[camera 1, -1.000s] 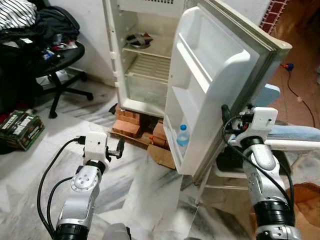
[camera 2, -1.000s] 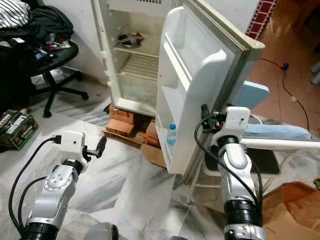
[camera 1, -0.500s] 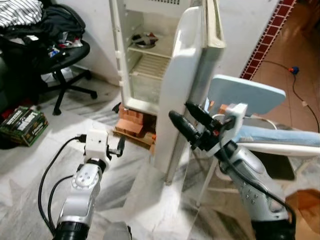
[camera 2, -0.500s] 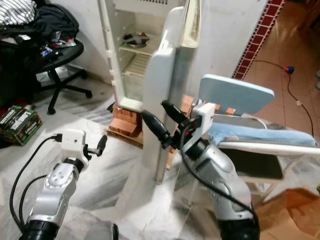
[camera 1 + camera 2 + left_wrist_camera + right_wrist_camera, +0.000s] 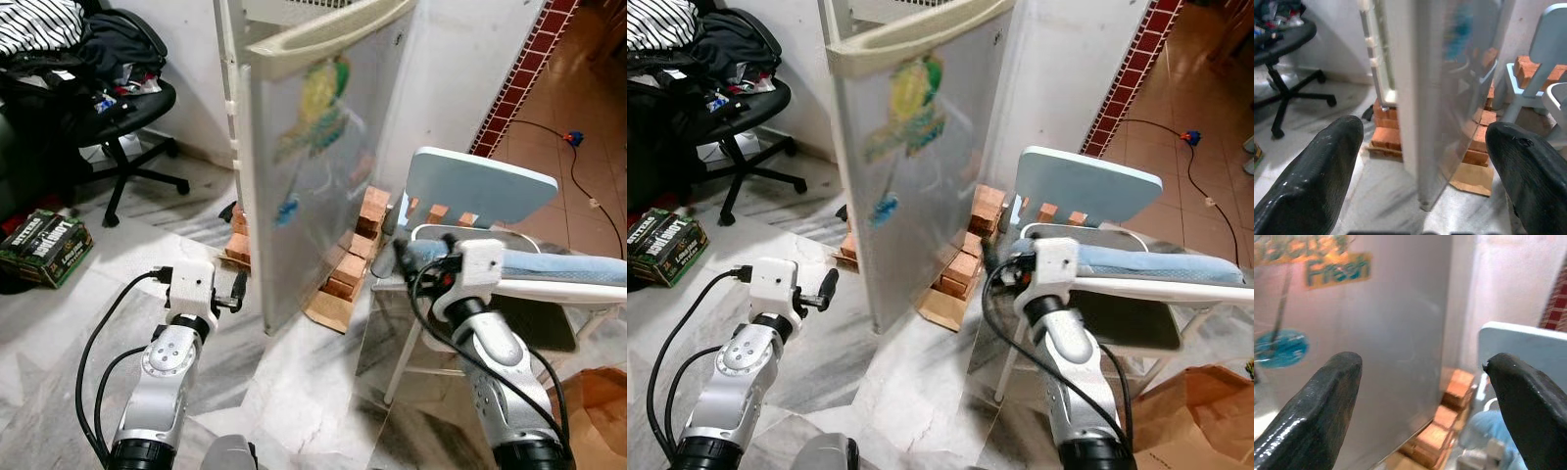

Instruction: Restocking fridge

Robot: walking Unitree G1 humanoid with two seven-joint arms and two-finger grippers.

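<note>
Here, one fridge door (image 5: pixel 313 166); two empty, spread pincers (image 5: pixel 1425 161) (image 5: pixel 1422 396).

Grey fridge door (image 5: pixel 313 176) with yellow-green sticker (image 5: pixel 318 103); orange bricks (image 5: pixel 358 245); pale-blue chair (image 5: pixel 480 181).

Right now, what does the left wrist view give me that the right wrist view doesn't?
Left wrist alone: the fridge door's free edge, the cabinet's open front behind it, an office chair. Right wrist alone: the door's stickers, seen face-on. Both: the door's outer face, the bricks under the fridge, and open black fingers.
</note>
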